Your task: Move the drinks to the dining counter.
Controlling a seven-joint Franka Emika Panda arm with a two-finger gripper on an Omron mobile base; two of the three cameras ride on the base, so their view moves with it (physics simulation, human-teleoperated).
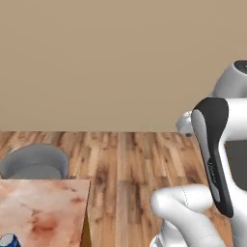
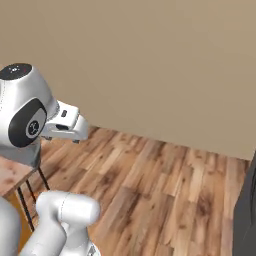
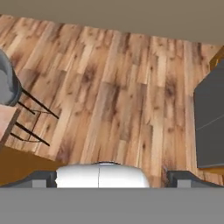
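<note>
A blue can (image 1: 8, 240) with white markings, one of the drinks, stands on the dining counter (image 1: 43, 207) at the bottom left corner of the left base view, cut off by the frame edge. The counter has a reddish-brown and cream marbled top, and its corner (image 3: 6, 123) and orange base (image 3: 26, 162) also show in the hand view. My gripper (image 3: 112, 178) is open, its dark fingertips (image 3: 43, 178) far apart with nothing between them. It hangs high over the wooden floor, to the right of the counter's end and well away from the can.
A grey stool (image 1: 34, 162) with thin dark legs (image 3: 37, 105) stands at the counter's far end. A dark appliance (image 3: 210, 127) lies to the right, over bare wooden floor (image 1: 135, 164). A beige wall (image 1: 120, 62) closes off the back.
</note>
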